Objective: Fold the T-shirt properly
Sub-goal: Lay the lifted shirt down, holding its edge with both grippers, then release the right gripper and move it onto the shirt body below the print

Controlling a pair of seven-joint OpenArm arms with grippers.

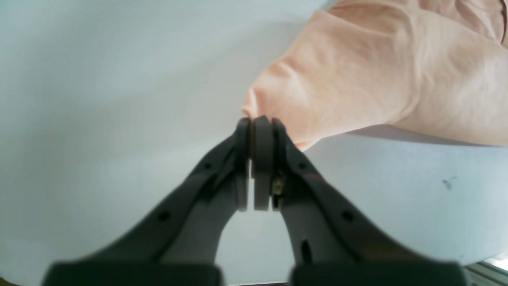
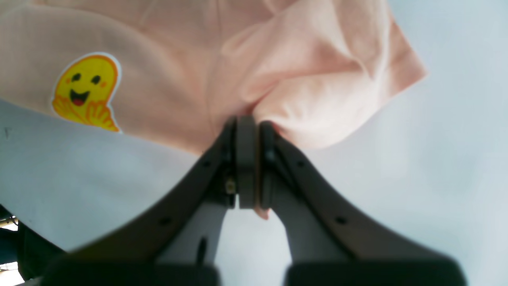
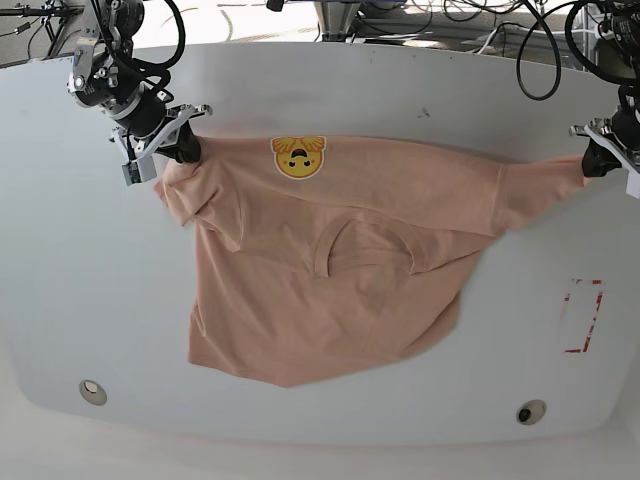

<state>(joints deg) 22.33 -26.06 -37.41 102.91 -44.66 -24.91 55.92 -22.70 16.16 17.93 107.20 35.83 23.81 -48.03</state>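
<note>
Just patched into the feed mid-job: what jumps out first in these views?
The peach T-shirt dominates, spread rumpled across the middle of the white table and stretched between both arms. The right end effector is shut on bunched fabric at the base view's upper left, the left end effector on a sleeve tip at the far right edge. The yellow smiling-face emblem stands out along the shirt's far edge, upside down in the base view.

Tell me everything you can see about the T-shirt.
The T-shirt is peach, soft, cotton-looking, with short sleeves, a ribbed round collar and a yellow smiling-face emblem. It lies wrinkled and partly folded on the white table. The right claw pinches one sleeve, the left claw the other, stretching it between them.
</note>
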